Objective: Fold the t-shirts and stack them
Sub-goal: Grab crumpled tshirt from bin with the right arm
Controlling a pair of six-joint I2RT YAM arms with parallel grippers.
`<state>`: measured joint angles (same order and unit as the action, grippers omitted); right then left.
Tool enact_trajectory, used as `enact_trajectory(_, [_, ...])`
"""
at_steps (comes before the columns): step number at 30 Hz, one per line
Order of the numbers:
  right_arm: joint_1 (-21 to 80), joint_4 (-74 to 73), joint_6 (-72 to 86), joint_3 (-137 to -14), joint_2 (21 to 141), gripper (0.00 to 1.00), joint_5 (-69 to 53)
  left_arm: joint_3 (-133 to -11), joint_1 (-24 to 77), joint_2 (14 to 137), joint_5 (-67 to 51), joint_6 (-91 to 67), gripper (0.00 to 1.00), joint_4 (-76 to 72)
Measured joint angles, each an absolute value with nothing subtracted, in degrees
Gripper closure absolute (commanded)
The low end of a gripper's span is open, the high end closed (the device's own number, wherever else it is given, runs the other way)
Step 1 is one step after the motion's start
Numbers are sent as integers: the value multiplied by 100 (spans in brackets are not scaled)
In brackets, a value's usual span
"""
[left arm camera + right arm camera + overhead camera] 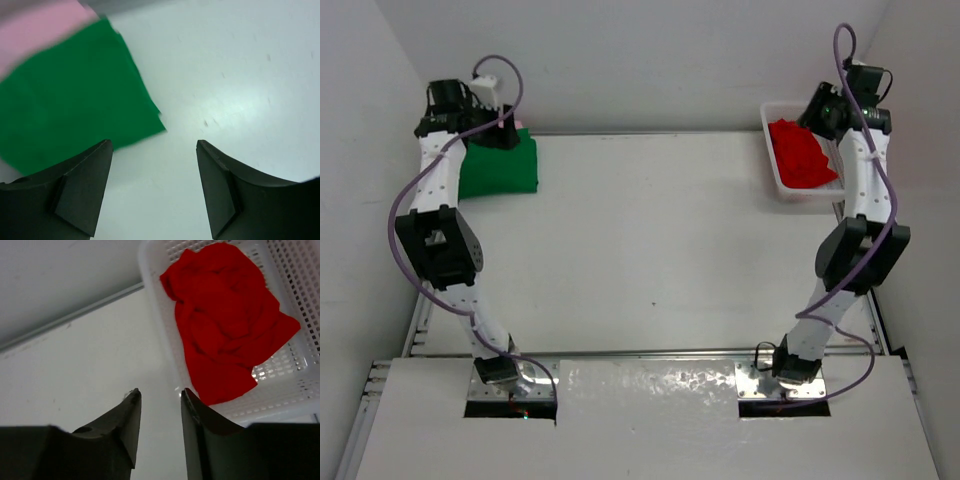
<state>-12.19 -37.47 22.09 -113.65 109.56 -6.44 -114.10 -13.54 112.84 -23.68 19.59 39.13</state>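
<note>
A folded green t-shirt (500, 167) lies at the table's far left, on top of a pink t-shirt whose edge (523, 129) peeks out behind. In the left wrist view the green shirt (70, 105) and the pink shirt (40, 30) lie ahead and to the left. My left gripper (155, 145) is open and empty above the table beside the green shirt's corner. A crumpled red t-shirt (802, 152) lies in the white mesh basket (775, 180) at the far right, also in the right wrist view (225, 315). My right gripper (160, 392) is open and empty, high above the basket's rim (160, 315). No orange shirt shows.
White walls close in the table at the back and on both sides. A metal rail (650, 352) runs along the near edge of the table in front of the arm bases.
</note>
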Motion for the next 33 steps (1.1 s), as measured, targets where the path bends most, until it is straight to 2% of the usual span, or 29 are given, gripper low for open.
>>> enact_trajectory(2, [-1354,-3610,2244,-11585,11373,66,-440,-10958,-1275,11268,-2462,2025,34,4088])
enact_trajectory(3, [-1400,-3551,2274,-11699,11618,47,-340,-10731,-1238,11268,-2467,2060,34,4200])
enact_trajectory(5, [-1459,-3420,2333,-11889,12108,37,-183,-10339,-1197,11268,-2456,2128,34,4416])
enact_trajectory(7, [-1492,-3212,2349,-12127,12709,21,-93,-10130,-1177,11268,-2429,2193,34,4604])
enact_trajectory(9, [-1500,-2950,2355,-12427,13303,12,-60,-9996,-1155,11249,-2392,2241,34,4678])
enact_trajectory(14, [-1498,-2244,2606,-12868,14470,12,-62,-9894,-1153,11207,-2231,2316,34,4731])
enact_trajectory(17, [-1490,-1914,2877,-12846,14844,21,143,-9900,-1151,11207,-2093,2377,34,4777])
enact_trajectory(20, [-1487,-1627,3063,-12844,15039,39,412,-9998,-1149,11207,-1959,2423,34,4875])
enact_trajectory(22, [-1487,-1417,3153,-12803,15056,75,572,-10180,-1149,11207,-1885,2458,34,4932])
enact_trajectory(25, [-1496,-1166,3214,-12715,15056,100,652,-10560,-1149,11209,-1800,2502,34,4947])
enact_trajectory(33, [-1549,-821,3120,-11952,14588,100,598,-11959,-1149,11216,-1710,2495,32,4831])
